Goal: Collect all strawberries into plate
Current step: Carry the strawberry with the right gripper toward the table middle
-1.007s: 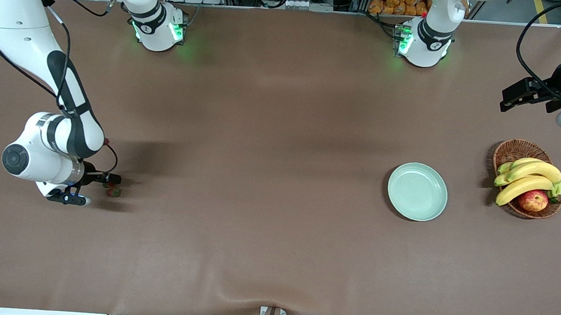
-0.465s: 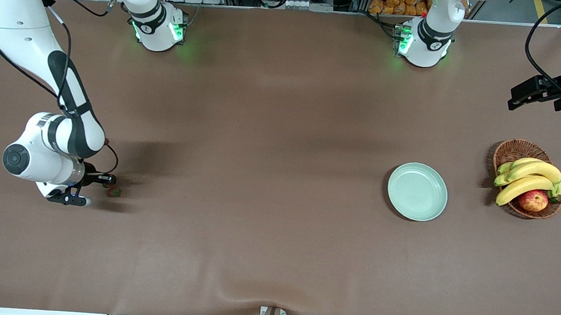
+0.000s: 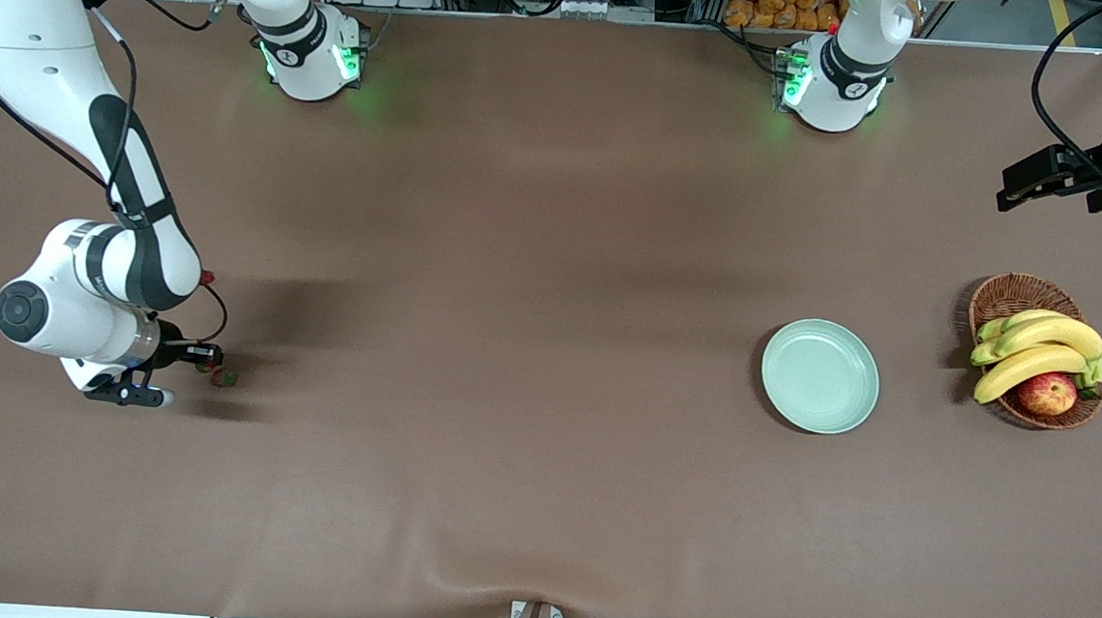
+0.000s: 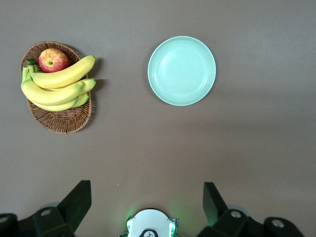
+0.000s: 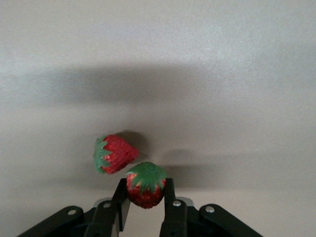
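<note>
My right gripper [image 3: 205, 359] hangs low over the table near the right arm's end, shut on a small red strawberry [image 5: 145, 186] with a green leafy top. Its two black fingers press the berry's sides. A second strawberry [image 5: 114, 153] lies on the brown table right beside it, also seen as a strawberry [image 3: 224, 377] in the front view. The pale mint-green plate [image 3: 820, 376] sits bare toward the left arm's end, and shows as a plate [image 4: 181, 70] in the left wrist view. My left gripper [image 3: 1018, 183] waits open, high over that end of the table.
A brown wicker basket [image 3: 1010, 295] with bananas [image 3: 1038, 348] and a red-yellow apple [image 3: 1047, 393] stands beside the plate, closer to the left arm's end. A wide stretch of brown table lies between the strawberries and the plate.
My right gripper has closed on one strawberry and drawn back slightly from the other berry. The left arm has shifted a little toward its end of the table.
</note>
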`<state>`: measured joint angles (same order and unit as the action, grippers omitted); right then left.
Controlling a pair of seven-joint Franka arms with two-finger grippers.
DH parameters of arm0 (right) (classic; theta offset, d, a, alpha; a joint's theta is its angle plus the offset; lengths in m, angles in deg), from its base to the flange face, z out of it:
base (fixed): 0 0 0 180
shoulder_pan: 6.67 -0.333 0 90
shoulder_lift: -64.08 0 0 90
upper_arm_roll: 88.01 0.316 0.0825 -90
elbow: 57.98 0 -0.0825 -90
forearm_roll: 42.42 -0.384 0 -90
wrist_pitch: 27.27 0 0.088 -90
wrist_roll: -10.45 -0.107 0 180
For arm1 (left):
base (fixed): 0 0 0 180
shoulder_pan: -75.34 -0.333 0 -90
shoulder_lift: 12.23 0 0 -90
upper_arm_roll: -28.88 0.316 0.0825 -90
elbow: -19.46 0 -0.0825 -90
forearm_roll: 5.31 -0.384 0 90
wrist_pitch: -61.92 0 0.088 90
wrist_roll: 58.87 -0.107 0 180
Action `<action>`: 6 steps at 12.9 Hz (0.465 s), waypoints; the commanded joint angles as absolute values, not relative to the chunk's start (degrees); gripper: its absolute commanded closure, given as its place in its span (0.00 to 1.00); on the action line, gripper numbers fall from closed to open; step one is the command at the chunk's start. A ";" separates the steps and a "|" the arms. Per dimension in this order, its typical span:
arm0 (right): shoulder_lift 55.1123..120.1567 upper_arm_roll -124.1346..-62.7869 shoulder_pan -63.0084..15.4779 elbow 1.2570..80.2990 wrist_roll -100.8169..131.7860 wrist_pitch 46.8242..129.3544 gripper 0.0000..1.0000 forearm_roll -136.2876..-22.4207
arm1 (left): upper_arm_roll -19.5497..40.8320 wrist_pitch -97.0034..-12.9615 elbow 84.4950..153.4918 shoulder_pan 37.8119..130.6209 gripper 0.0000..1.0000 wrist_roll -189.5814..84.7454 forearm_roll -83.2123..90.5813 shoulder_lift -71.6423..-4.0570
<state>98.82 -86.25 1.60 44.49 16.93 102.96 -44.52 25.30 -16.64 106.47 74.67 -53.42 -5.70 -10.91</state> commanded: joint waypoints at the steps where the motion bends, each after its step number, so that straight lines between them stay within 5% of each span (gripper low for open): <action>1: 93.46 -86.17 2.03 45.20 21.60 98.00 0.99 -45.14 | 25.10 -15.78 106.12 74.29 0.00 -54.65 -5.75 -10.38; 6: 86.59 -83.10 -1.47 43.02 26.19 90.43 1.00 -45.15 | 25.10 -15.69 106.12 74.02 0.00 -55.35 -5.83 -10.38</action>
